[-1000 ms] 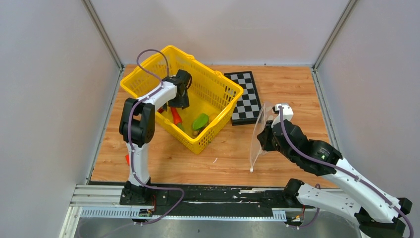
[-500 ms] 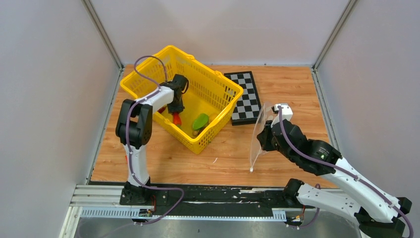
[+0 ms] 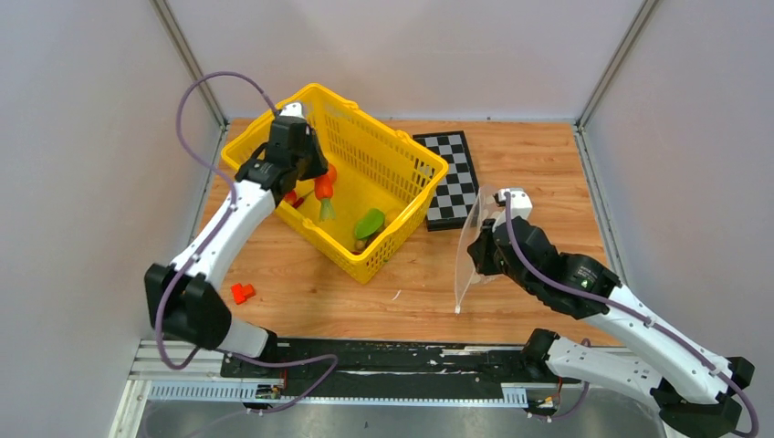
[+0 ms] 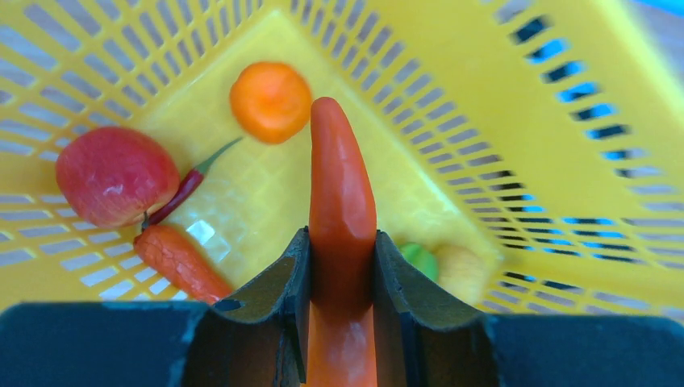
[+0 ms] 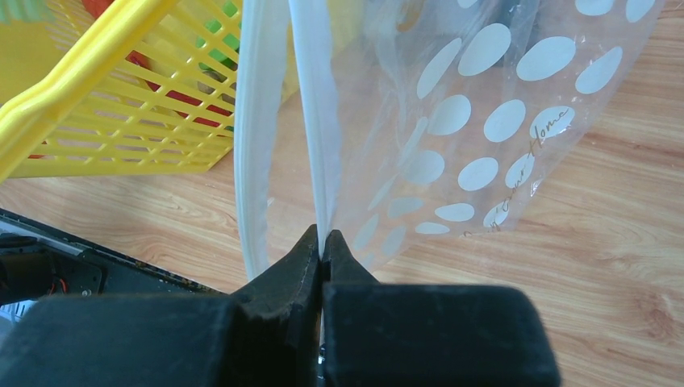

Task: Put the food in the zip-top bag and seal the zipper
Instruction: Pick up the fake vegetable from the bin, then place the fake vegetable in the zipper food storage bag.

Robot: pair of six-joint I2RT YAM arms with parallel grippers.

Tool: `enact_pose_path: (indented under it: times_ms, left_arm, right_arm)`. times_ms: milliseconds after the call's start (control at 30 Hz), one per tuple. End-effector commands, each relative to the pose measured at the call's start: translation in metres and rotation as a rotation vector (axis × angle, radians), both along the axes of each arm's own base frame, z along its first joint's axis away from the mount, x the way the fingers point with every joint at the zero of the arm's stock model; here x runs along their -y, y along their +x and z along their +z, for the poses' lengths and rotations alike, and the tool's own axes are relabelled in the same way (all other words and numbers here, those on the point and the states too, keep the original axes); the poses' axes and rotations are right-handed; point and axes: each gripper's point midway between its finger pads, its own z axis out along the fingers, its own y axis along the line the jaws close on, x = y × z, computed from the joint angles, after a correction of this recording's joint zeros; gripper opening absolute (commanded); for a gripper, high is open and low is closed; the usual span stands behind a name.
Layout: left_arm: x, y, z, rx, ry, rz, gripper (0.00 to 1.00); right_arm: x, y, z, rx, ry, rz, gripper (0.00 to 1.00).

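Note:
My left gripper (image 4: pixel 342 251) is shut on an orange carrot (image 4: pixel 342 185) and holds it above the yellow basket (image 3: pixel 404 153); from above, the carrot (image 3: pixel 323 190) hangs with its green top down. Below it in the basket lie an orange (image 4: pixel 270 102), a red apple (image 4: pixel 113 176), a red chili (image 4: pixel 181 189), a second carrot (image 4: pixel 177 262), a green pepper (image 4: pixel 419 260) and a lemon (image 4: pixel 460 270). My right gripper (image 5: pixel 323 242) is shut on one zipper (image 5: pixel 310 121) strip of the zip-top bag (image 5: pixel 484 121). The bag (image 3: pixel 468 255) hangs upright over the table, mouth parted.
A folded chessboard (image 3: pixel 452 178) lies behind the bag, right of the basket. A small red block (image 3: pixel 241 293) sits on the wood near the left arm's base. Grey walls close in three sides.
My left gripper closed on the carrot in the basket and lifted it up. The right gripper and bag barely shifted.

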Motion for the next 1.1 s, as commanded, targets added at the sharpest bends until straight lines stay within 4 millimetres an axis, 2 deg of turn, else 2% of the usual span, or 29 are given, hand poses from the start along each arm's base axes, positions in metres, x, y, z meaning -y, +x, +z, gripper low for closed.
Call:
enact_pose_path:
  times_ms: [0, 233, 467, 567, 633, 800, 967, 1067]
  left_arm:
    - [0.017, -0.017, 0.057, 0.185, -0.111, -0.103, 0.23]
    - [0.047, -0.061, 0.124, 0.409, -0.251, -0.273, 0.23]
    - [0.088, -0.113, 0.169, 0.566, -0.396, -0.451, 0.22]
    - [0.112, -0.137, 0.190, 0.648, -0.464, -0.541, 0.21]
    - [0.129, -0.155, 0.199, 0.692, -0.499, -0.602, 0.21]
    - [0.156, -0.184, 0.221, 0.802, -0.590, -0.681, 0.20]
    - [0.173, -0.209, 0.235, 0.884, -0.727, -0.712, 0.16]
    - [0.175, -0.214, 0.237, 0.922, -0.754, -0.669, 0.17]
  right_arm:
    - [-0.010, 0.007, 0.008, 0.025, 0.047, 0.003, 0.00]
    - [-0.021, 0.008, 0.009, 0.018, 0.075, 0.023, 0.00]
    - [-0.027, 0.010, 0.008, 0.011, 0.102, 0.016, 0.00]
    - [-0.033, 0.010, 0.011, 0.003, 0.129, 0.026, 0.00]
    - [-0.037, 0.010, 0.014, -0.001, 0.146, 0.039, 0.00]
    - [-0.045, 0.008, 0.021, -0.033, 0.122, 0.088, 0.00]
    - [-0.059, 0.006, 0.030, -0.048, 0.189, 0.144, 0.00]
    - [-0.066, 0.006, 0.032, -0.064, 0.228, 0.159, 0.00]
